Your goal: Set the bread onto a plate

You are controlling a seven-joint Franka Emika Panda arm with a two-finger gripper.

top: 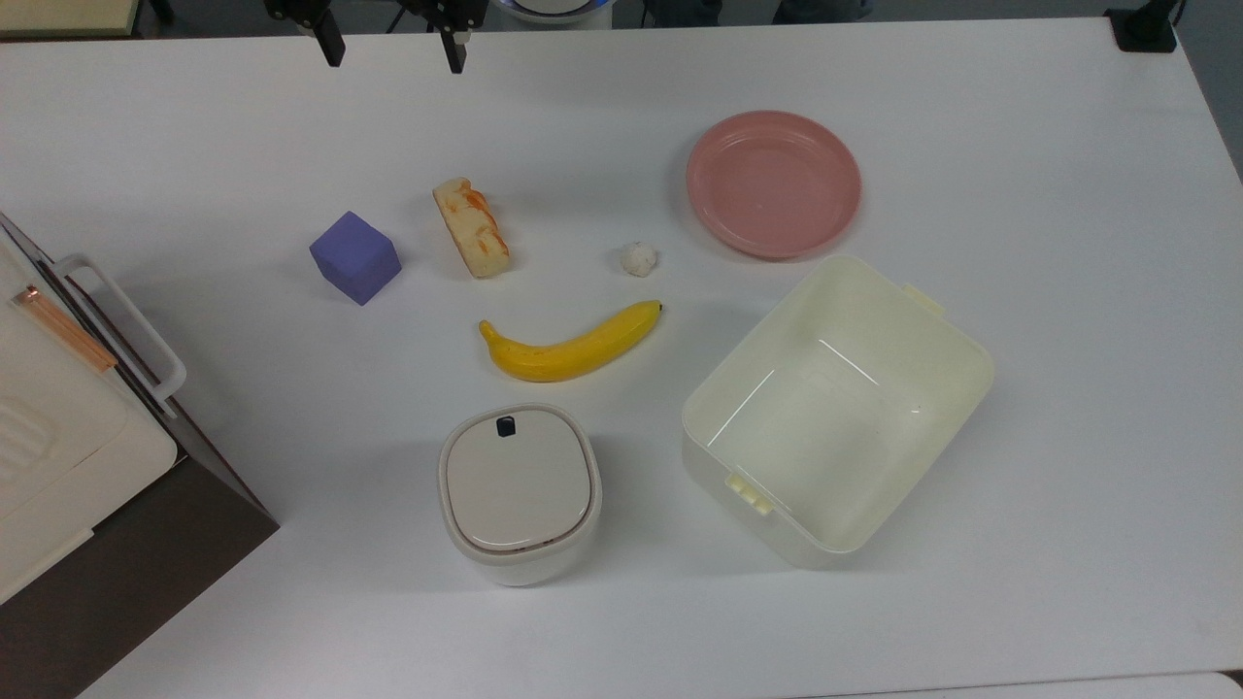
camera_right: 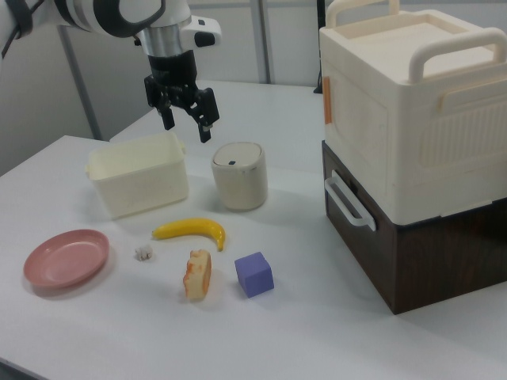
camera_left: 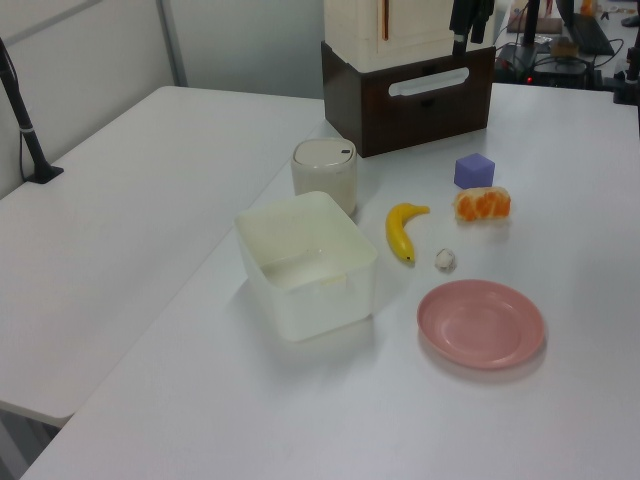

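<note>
Below and well apart from the jaws, on the white worktop point(top: 971, 146), the bread point(top: 471, 228) is seen lying flat and untouched. The gripper point(camera_right: 188, 119) is held high above the worktop, its jaws spread apart and empty, fingers pointing down. In the top view the gripper point(top: 393, 47) appears at the upper edge, with the bread a little toward the top view's right of the jaws' midline and well down the frame from them.

The bread's long axis is noted as running obliquely in the top view, from upper left to lower right. The open jaws are separated roughly along the top view's horizontal, so the gap is judged to lie neither squarely across nor along the loaf; a wrist rotation is probably called for, so that the fingers close on the narrow sides.

Neighbours relative to the bread: a purple cube point(top: 355, 257) just beside it toward the top view's left, a banana point(top: 573, 345) near its lower end, a small white ball point(top: 638, 258) toward the top view's right. The cube side is judged the tighter clearance for a descending finger.

The plate point(top: 774, 183) lies empty, well apart from the bread toward the top view's right, beyond the ball and next to a cream tub point(top: 837, 408)
</note>
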